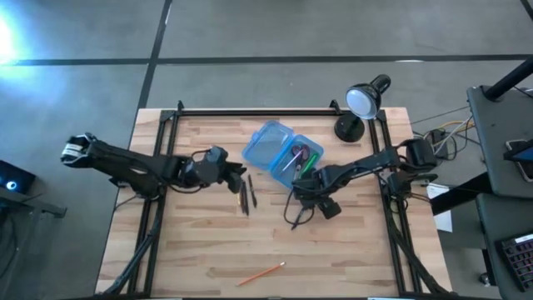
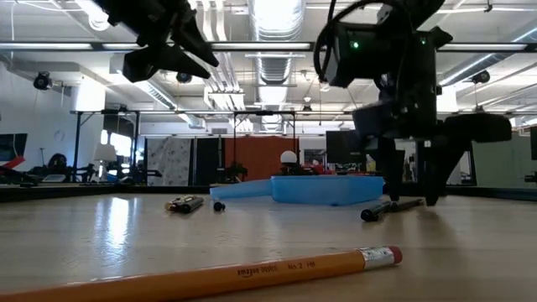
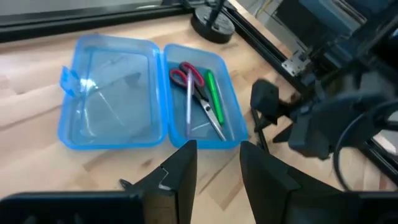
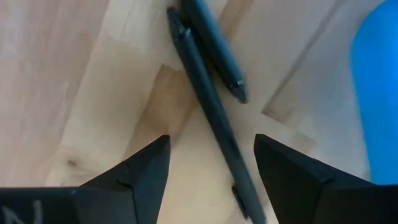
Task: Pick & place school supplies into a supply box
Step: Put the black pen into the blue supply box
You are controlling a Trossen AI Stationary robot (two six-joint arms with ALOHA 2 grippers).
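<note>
The supply box (image 1: 268, 147) lies open on the table; in the left wrist view its tray half (image 3: 205, 93) holds red-handled scissors (image 3: 194, 81), a green pen (image 3: 214, 93) and a pale pink pen (image 3: 189, 99). Its other half (image 3: 112, 93) holds nothing. My right gripper (image 4: 211, 162) is open and low over the table, its fingers on either side of one of two dark pens (image 4: 208, 106) without touching them. My left gripper (image 3: 217, 168) is open and empty, raised near the box. Two more dark pens (image 1: 246, 197) lie below it. A yellow-orange pencil (image 1: 262, 272) lies near the table's near edge.
A black desk lamp (image 1: 360, 104) stands at the far right corner, behind the box. A black frame rail (image 1: 258, 111) runs along the far edge, with more rails down both sides. Bare wood lies between the pens and the pencil (image 2: 210, 277).
</note>
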